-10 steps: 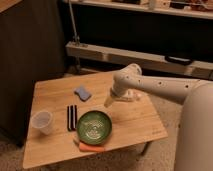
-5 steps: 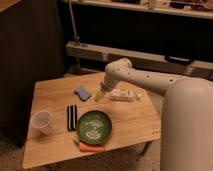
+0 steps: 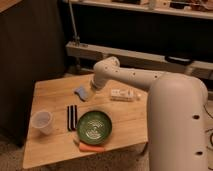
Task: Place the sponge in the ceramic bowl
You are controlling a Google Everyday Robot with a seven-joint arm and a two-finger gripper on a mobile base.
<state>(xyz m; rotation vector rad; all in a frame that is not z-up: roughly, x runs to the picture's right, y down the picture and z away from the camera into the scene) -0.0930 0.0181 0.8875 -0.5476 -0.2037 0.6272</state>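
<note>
Camera view: a pale wooden table (image 3: pixel 55 145) stands before dark shelving. The gripper (image 3: pixel 91 94), mid-frame, hangs just beside the soft light-blue sponge (image 3: pixel 80 91); it pinches nothing, though whether it is open I cannot tell. Below sit the glossy round green ceramic bowl (image 3: pixel 94 126), a black-striped flat item (image 3: pixel 72 117) and a translucent cup (image 3: pixel 42 121).

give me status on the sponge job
Hand raised beside sponge. Sponge on table, not in bowl yet. Nothing lies between them.
</note>
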